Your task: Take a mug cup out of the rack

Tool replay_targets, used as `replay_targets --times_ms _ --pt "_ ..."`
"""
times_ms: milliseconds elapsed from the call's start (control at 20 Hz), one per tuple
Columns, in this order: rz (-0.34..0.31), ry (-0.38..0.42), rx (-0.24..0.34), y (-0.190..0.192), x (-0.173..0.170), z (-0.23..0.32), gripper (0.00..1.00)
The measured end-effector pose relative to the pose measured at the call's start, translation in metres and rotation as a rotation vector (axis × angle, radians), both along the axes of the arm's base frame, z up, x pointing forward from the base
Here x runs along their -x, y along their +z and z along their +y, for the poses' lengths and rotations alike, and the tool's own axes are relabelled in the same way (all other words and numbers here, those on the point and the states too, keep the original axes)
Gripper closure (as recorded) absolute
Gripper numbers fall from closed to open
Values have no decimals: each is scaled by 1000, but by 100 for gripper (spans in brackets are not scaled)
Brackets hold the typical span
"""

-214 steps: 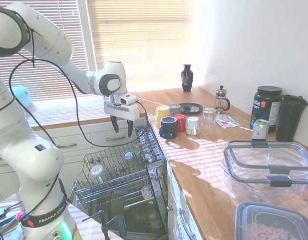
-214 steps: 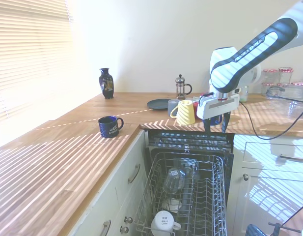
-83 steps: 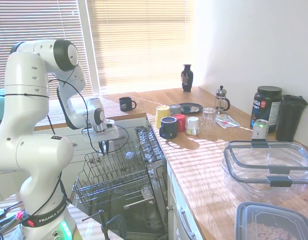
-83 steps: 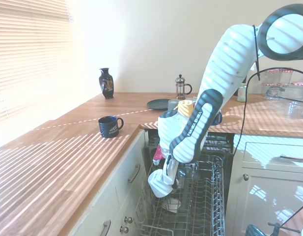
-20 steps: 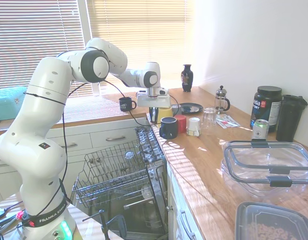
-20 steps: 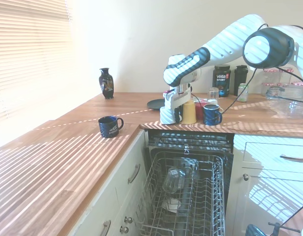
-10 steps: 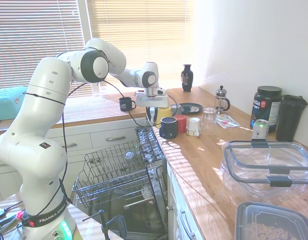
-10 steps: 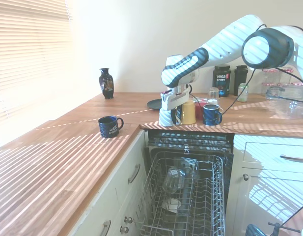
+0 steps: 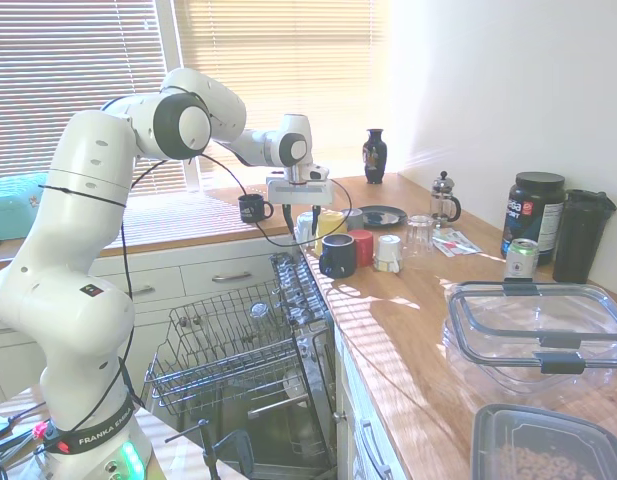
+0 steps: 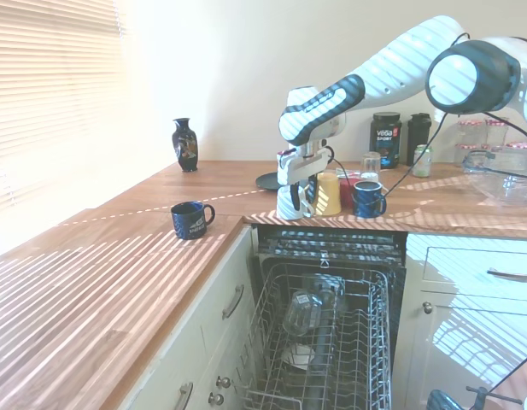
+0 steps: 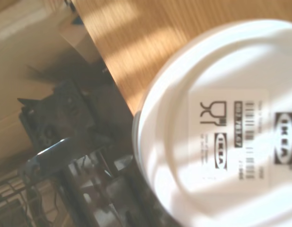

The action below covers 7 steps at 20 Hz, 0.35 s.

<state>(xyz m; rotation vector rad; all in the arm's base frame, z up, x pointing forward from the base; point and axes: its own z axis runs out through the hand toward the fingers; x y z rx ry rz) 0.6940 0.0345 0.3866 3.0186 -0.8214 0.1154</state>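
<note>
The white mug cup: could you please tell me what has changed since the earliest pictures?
The mug cup has gone from the front of the rack to the worktop edge, upside down beside the yellow cup. The gripper, earlier above the rack, is now at the mug cup. The navy mug and the glasses stayed put.

White glossy Franka arm point(image 9: 108, 180), dark grey joint rings, black cable looped alongside; "FRANKA EMIKA" lettering near base.

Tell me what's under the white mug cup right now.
The mug cup stands upside down on the wooden counter at its edge above the rack, base up in the wrist view. Anything inside the cup is hidden.
</note>
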Motion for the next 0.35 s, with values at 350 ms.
replay_targets --times_ms 350 --pt "0 4 1 11 61 8 0"
